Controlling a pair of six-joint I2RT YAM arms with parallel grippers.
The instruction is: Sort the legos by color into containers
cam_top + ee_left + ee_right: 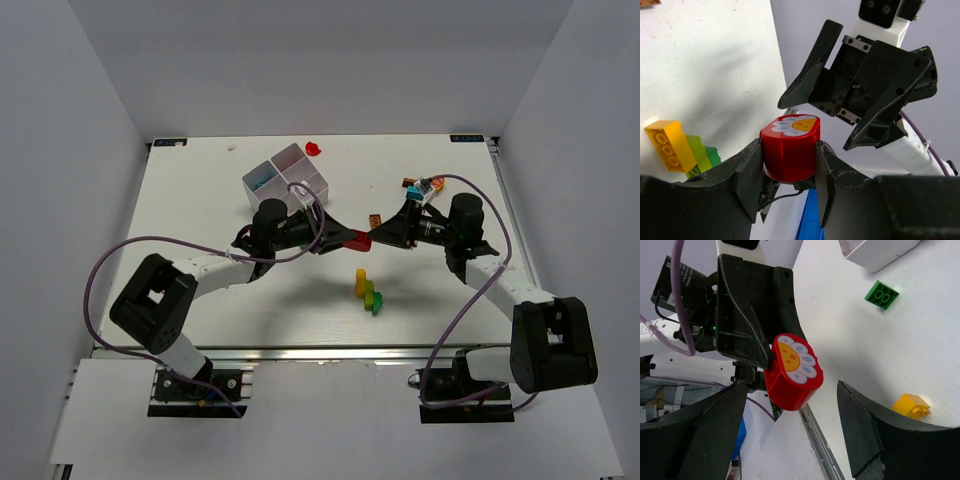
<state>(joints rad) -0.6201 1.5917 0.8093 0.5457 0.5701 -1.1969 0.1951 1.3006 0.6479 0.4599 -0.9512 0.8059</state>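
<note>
**Red brick with flower print: held mid-table**

Red brick [790, 150], white-and-orange flower on its top face, is clamped between the fingers of the left gripper [787, 160] over the middle of the table [200, 210]. The right gripper [790, 387] faces it with jaws spread wide, one finger on either side, neither touching.

Other items:
- Yellow and green stack [368, 290] lies on the table, nearer the arm bases.
- White four-compartment tray [315, 185] sits behind the left gripper, with a blue piece [262, 182] in its left compartment.
- Loose red piece [314, 149] lies just beyond the tray.
</note>
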